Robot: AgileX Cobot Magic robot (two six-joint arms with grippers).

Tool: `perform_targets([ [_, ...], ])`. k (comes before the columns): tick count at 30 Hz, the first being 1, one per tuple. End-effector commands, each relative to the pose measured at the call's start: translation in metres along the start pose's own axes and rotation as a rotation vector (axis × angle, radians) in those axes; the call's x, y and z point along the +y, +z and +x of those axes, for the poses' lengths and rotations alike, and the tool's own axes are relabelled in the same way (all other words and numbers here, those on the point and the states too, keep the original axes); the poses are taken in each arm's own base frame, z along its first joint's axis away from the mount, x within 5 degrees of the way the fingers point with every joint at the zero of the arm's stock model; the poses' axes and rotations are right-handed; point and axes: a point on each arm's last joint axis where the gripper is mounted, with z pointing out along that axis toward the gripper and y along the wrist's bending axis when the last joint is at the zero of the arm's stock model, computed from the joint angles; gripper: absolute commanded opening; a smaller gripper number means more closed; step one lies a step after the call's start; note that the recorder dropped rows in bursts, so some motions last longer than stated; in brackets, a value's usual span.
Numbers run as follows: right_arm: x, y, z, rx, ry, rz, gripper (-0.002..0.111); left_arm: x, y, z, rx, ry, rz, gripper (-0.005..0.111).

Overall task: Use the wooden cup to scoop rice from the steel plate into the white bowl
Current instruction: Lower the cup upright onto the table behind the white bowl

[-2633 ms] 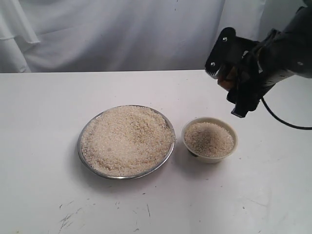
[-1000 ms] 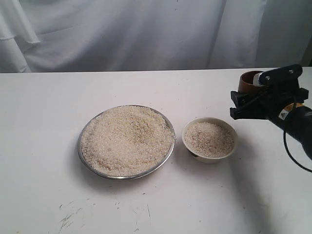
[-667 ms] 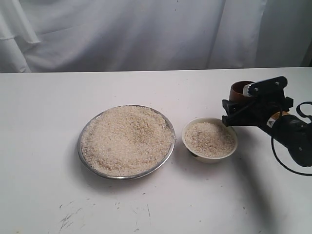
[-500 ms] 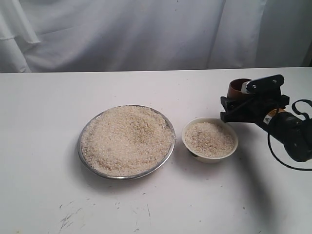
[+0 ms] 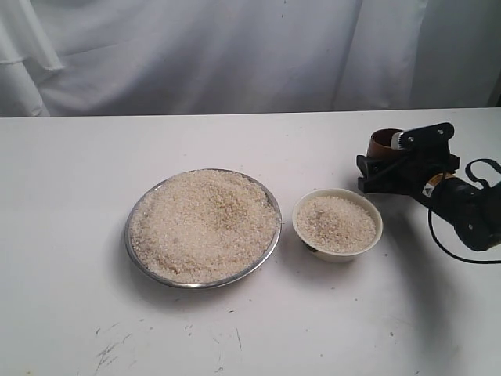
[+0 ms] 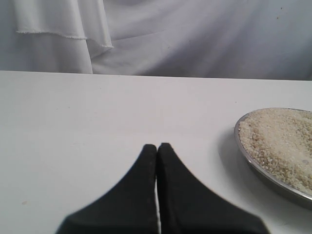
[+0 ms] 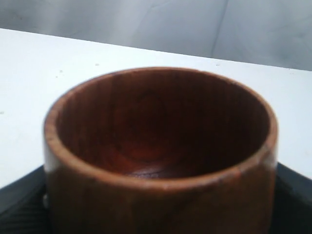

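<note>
The steel plate sits mid-table, heaped with rice. Just to its right, the white bowl holds a mound of rice. Behind and to the right of the bowl, my right gripper is shut on the wooden cup, held upright low over the table. In the right wrist view the cup is empty, with black fingers at its sides. My left gripper is shut on nothing above bare table, with the plate's rim and rice off to one side.
A white cloth backdrop hangs behind the table's far edge. A black cable loops from the right arm over the table at the right. Faint scuff marks show near the front.
The right gripper has come down from above the bowl, turned the cup upright, and settled low behind the bowl's right side. The rice and dishes are unmoved.
</note>
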Motion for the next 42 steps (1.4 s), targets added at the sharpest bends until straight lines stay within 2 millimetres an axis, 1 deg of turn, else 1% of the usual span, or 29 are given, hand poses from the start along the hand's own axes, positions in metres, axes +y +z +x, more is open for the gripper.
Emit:
perform_targets([
  [1,-0.004,0.01,-0.002,-0.032,0.055,0.001,0.0,0.0,0.0,0.001,-0.007,-0.004,0.002,0.0],
  [4,-0.006,0.017,-0.001,-0.039,0.058,0.002,0.0,0.0,0.0,0.001,-0.007,-0.004,0.002,0.0],
  [11,-0.006,0.027,0.014,-0.008,0.089,-0.001,0.0,0.0,0.0,0.001,-0.007,-0.004,0.002,0.0],
  [13,-0.007,0.028,0.014,-0.008,0.111,-0.001,0.0,0.0,0.0,0.001,-0.007,-0.004,0.002,0.0],
  [15,-0.007,0.028,0.014,-0.008,0.136,-0.001,0.002,0.0,0.0,0.001,-0.007,-0.004,0.002,0.0],
  [16,-0.006,0.028,0.015,-0.001,0.147,-0.006,0.009,0.0,0.0,0.001,-0.007,-0.004,0.002,0.0],
  [17,-0.006,0.028,0.015,0.003,0.143,-0.012,0.014,0.0,0.0,0.001,-0.007,-0.004,0.002,0.0],
  [18,-0.002,0.028,0.016,0.011,0.112,-0.051,0.023,0.0,0.0,0.001,-0.007,-0.004,0.002,0.0],
  [19,-0.001,0.028,0.016,0.016,0.102,-0.065,0.026,0.0,0.0,0.001,-0.007,-0.004,0.002,0.0],
  [20,0.002,0.028,0.016,0.02,0.088,-0.099,0.032,0.0,0.0,0.001,-0.007,-0.004,0.002,0.0],
  [23,0.006,0.027,0.011,-0.005,0.071,-0.143,0.037,0.0,0.0,0.001,-0.007,-0.004,0.002,0.0],
  [26,0.005,0.026,0.003,-0.018,0.141,-0.144,0.052,0.0,0.0,0.001,-0.007,-0.004,0.002,0.0],
  [28,0.005,0.026,-0.004,-0.056,0.2,-0.155,0.06,0.0,0.0,0.001,-0.007,-0.004,0.002,0.0],
  [30,0.009,0.027,-0.009,-0.074,0.223,-0.176,0.063,0.0,0.0,0.001,-0.007,-0.004,0.002,0.0],
  [32,0.016,0.03,-0.011,-0.053,0.179,-0.219,0.064,0.0,0.0,0.001,-0.007,-0.004,0.002,0.0],
  [34,0.02,0.032,-0.012,-0.036,0.171,-0.241,0.064,0.0,0.0,0.001,-0.007,-0.004,0.002,0.0],
  [37,0.025,0.035,-0.013,-0.029,0.176,-0.249,0.065,0.0,0.0,0.001,-0.007,-0.004,0.002,0.0],
  [42,0.03,0.038,-0.013,0.014,0.167,-0.243,0.072,0.0,0.0,0.001,-0.007,-0.004,0.002,0.0],
])
